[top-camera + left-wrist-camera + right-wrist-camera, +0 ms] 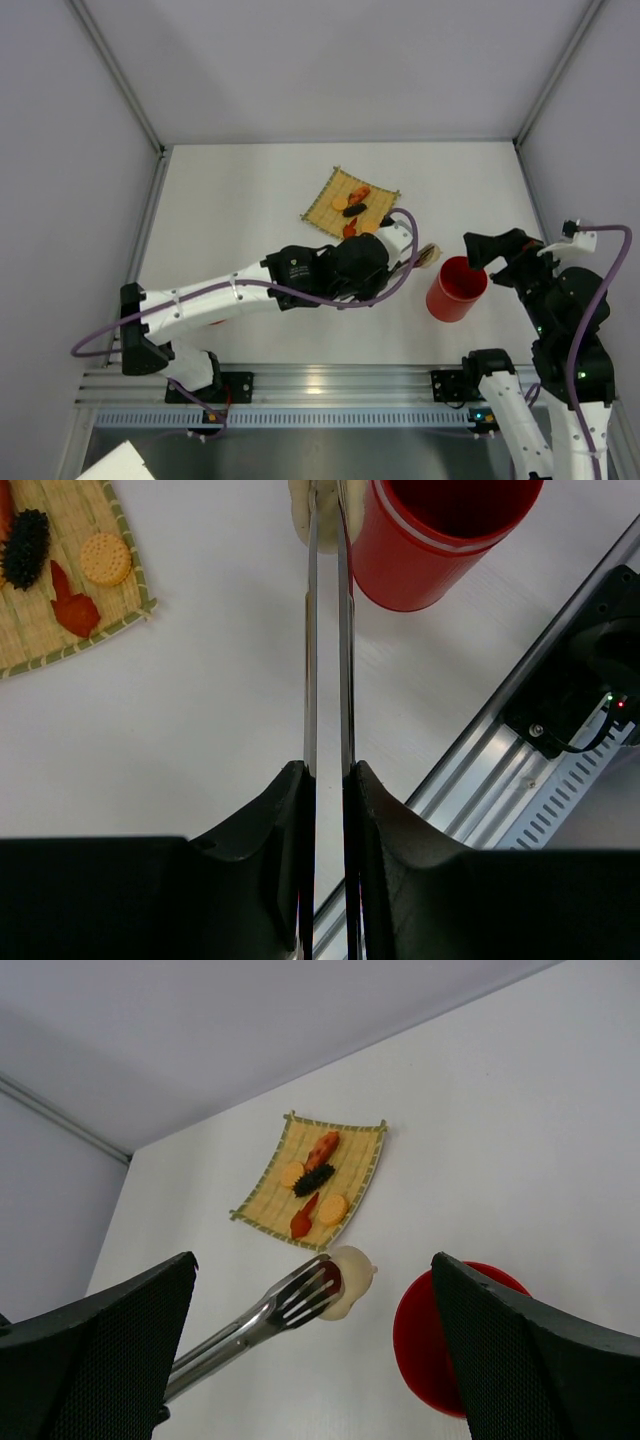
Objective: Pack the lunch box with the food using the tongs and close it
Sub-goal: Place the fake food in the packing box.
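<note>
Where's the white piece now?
The white piece is in the top view right of centre, pinched in the tongs, just left of the lunch box, off the mat.

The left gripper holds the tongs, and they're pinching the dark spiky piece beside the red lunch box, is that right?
No. The tongs in the left gripper pinch a cream-white round piece beside the lunch box; the dark spiky piece lies on the mat, as the right wrist view shows.

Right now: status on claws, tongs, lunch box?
Left claw shut on tongs, cream food piece pinched at tips. Right claw open, hovering by lunch box. Lunch box open, nothing between piece and rim.
</note>
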You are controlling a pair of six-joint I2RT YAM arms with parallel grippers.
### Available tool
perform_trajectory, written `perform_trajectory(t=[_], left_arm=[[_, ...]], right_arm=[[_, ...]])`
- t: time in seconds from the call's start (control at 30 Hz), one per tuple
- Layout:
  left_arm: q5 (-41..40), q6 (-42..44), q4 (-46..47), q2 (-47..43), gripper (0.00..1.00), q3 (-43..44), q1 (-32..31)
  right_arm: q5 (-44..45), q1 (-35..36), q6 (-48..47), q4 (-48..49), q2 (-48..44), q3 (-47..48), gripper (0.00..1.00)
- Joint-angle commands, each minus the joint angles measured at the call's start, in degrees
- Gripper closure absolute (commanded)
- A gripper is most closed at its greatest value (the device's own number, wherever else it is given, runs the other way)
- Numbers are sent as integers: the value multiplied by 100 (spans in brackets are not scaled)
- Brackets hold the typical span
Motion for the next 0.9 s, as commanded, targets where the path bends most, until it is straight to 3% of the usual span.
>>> perform_trajectory(t=[0.0, 0.63, 0.87], left_arm=[[96, 119, 503, -160, 72, 289, -90], [659, 225, 872, 438, 70, 790, -275], [712, 216, 951, 613, 63, 790, -283]], right_arm=[[181, -76, -121, -68, 74, 347, 1], [770, -76, -288, -517, 4, 777, 1], [902, -67, -385, -622, -13, 857, 0]])
